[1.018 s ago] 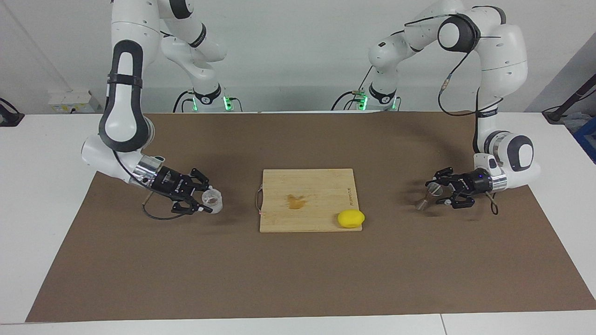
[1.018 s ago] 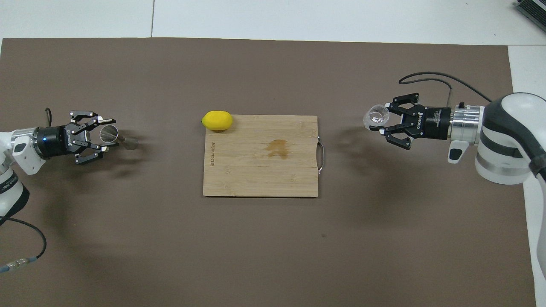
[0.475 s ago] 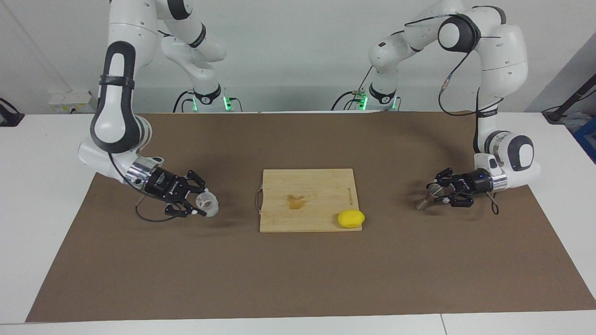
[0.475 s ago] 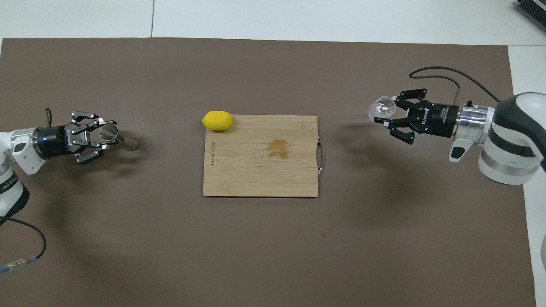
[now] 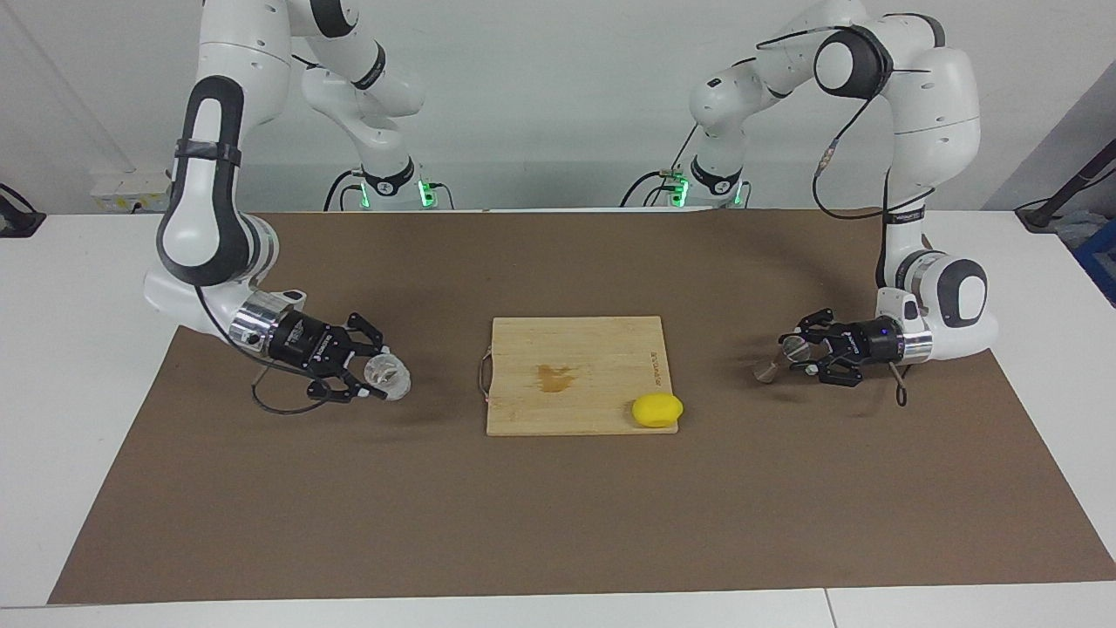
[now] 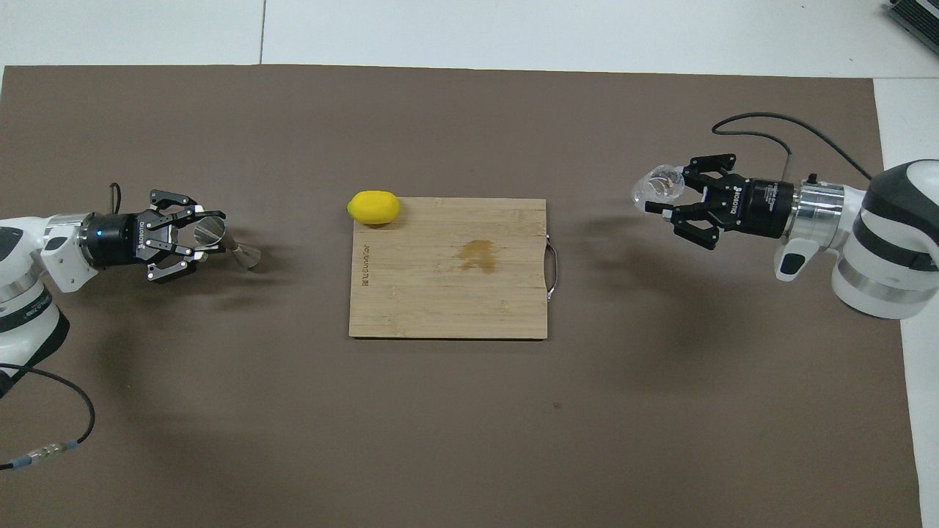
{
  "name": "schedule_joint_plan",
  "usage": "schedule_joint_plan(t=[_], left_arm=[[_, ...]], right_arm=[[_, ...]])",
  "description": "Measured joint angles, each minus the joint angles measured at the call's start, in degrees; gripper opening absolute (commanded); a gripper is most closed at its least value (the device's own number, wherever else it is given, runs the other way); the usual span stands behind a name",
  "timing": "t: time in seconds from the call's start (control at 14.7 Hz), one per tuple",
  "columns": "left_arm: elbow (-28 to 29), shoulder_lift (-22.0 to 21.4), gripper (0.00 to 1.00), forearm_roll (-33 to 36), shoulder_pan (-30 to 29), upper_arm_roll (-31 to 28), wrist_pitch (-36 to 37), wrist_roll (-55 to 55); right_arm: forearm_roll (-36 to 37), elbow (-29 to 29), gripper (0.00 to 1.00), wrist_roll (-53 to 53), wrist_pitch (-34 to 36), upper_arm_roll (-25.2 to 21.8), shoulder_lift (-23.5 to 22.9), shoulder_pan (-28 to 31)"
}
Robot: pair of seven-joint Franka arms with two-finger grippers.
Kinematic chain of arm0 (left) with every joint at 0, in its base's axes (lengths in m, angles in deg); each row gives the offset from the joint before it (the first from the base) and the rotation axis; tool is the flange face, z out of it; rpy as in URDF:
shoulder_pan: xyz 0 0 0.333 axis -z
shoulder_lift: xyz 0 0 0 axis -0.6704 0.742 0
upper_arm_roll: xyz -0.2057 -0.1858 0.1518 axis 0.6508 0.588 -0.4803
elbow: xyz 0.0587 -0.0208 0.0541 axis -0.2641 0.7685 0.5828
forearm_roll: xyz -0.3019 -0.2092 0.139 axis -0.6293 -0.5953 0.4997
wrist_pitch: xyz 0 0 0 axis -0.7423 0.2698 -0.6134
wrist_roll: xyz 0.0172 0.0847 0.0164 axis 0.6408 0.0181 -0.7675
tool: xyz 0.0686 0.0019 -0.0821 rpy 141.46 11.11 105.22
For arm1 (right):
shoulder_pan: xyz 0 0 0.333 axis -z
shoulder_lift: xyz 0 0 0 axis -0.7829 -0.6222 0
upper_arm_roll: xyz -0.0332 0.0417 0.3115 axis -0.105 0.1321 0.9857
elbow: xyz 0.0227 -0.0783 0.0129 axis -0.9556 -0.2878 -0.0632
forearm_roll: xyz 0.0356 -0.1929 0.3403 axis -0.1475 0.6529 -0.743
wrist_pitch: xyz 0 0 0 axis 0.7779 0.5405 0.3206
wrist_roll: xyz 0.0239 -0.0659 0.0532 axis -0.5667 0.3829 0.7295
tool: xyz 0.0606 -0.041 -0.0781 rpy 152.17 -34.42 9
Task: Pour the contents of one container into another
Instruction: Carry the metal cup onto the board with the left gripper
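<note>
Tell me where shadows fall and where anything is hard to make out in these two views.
Overhead view: soft double shadows lie on the brown mat under the left gripper holding the jigger and the right gripper holding the glass tumbler, whose clear wall glints. Facing view: the tumbler looks faint against the mat; the lemon stands out.

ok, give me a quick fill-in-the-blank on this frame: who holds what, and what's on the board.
1. The right gripper is shut on the ____.
2. The left gripper is shut on the metal ____.
3. The yellow lemon sits at a corner of the wooden ____.
4. Between the two arms, the ____ lies in the middle of the brown mat.

Missing words: glass tumbler; jigger; cutting board; cutting board
</note>
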Motion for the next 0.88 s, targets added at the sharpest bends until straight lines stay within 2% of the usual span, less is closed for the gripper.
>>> schedule_joint_plan(t=[0.34, 0.68, 0.88], left_arm=[[2.1, -3.4, 0.34, -1.3, 4.2, 0.2, 0.1, -0.5], [8.4, -9.9, 0.35, -5.4, 9.1, 0.3, -0.4, -0.6], [13.3, -12.4, 0.36, -8.5, 12.6, 0.3, -1.0, 1.3]], right_arm=[[0.0, -0.6, 0.00, -0.6, 2.4, 0.0, 0.2, 1.6], [0.0, -1.1, 0.00, -0.6, 6.0, -0.1, 0.3, 3.2], [0.1, -1.1, 0.00, -0.4, 7.5, -0.1, 0.3, 3.2]])
